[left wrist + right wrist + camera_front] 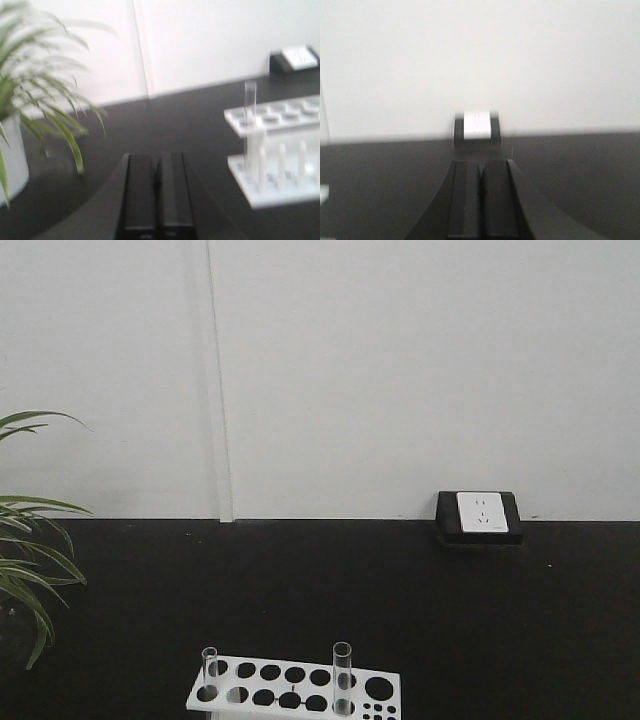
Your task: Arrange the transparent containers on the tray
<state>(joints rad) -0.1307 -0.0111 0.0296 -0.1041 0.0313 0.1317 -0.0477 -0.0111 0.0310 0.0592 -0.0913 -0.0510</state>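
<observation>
**Operator:** State of the fingers?

**Technician:** The left fingers [140, 195] are pressed together, gripping nothing. The right fingers [465, 200] are the same.

**Operator:** Location of the tubes?

**Technician:** The narrow tube [209, 672] and the wide tube [342, 678] stand upright, well apart, in the white rack [383, 687] on the black tabletop [420, 600].

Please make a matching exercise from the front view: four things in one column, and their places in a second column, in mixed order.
Things
1. narrower test tube
2. wider test tube
3. power socket
4. plant

Places
A. at the foot of the wall, on the right
B. left end of the white tube rack
C. left edge of the picture
D. in the rack, right of its middle

Pairs: 1-B, 2-D, 3-A, 4-C
</observation>
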